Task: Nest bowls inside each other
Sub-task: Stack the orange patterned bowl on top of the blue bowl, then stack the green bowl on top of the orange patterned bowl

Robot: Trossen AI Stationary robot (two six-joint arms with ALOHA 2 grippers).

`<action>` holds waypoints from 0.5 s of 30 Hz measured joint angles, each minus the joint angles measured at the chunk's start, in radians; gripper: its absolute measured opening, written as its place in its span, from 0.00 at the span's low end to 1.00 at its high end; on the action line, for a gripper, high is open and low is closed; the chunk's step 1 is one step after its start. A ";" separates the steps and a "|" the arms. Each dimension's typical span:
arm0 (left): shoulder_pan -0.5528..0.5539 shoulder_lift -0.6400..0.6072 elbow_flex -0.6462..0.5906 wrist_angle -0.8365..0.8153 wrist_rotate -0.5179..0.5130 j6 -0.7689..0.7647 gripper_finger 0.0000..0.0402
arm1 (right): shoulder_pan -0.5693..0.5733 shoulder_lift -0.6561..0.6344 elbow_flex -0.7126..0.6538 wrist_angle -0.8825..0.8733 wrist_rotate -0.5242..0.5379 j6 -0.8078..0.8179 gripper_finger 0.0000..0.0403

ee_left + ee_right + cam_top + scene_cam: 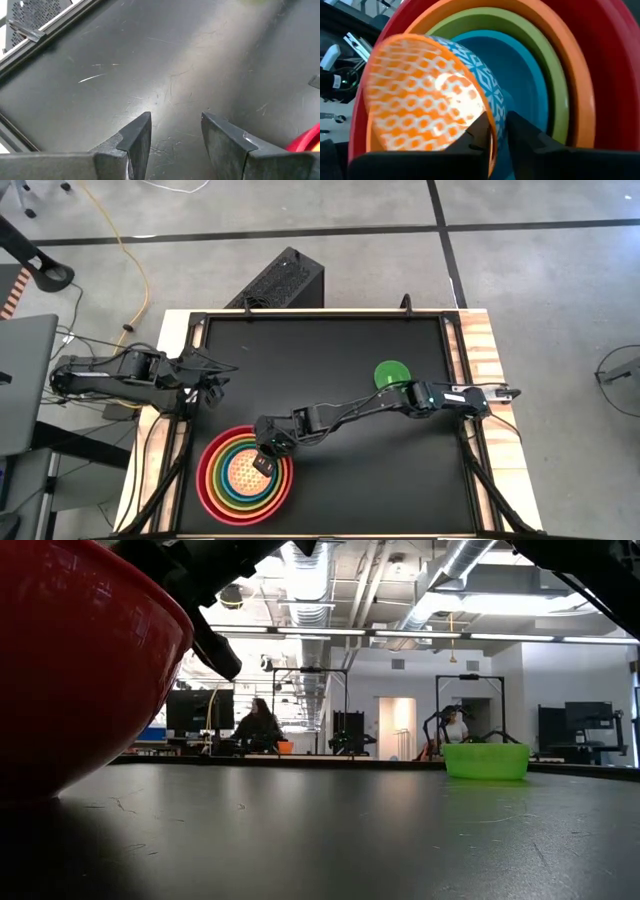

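Observation:
A stack of nested bowls sits at the table's near left. From outside in they are red [207,480], orange [570,60], lime green [520,35], blue [520,65] and patterned orange and white. My right gripper [265,463] reaches over the stack and is shut on the patterned bowl. The smallest bright green bowl [392,373] stands alone on its base, right of the table's centre. It also shows in the low view [487,760]. My left gripper [176,132] waits open over bare table at the left edge [212,392]. My right gripper [499,132] has the patterned orange and white bowl by its rim [498,120] on the side toward the arm. One finger [479,132] is inside the bowl and one [522,135] is outside against its blue-patterned wall. The fingers slant down from the table's right. The bowl sits inside the blue bowl.
The red bowl [80,660] fills the left of the low view. A black box [285,280] stands on the floor beyond the far edge. Wooden rails [478,350] border the black tabletop. People sit at desks in the room behind.

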 joint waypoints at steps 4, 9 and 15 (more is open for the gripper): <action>0.000 0.000 0.000 0.000 0.011 -0.001 0.40 | 0.002 0.000 0.001 -0.002 -0.001 0.000 0.26; 0.000 0.000 0.000 0.000 0.012 -0.004 0.40 | 0.001 0.000 0.001 -0.001 -0.002 0.000 0.36; 0.000 0.000 0.000 0.000 0.024 -0.007 0.40 | 0.001 -0.001 0.002 0.017 -0.006 0.000 0.45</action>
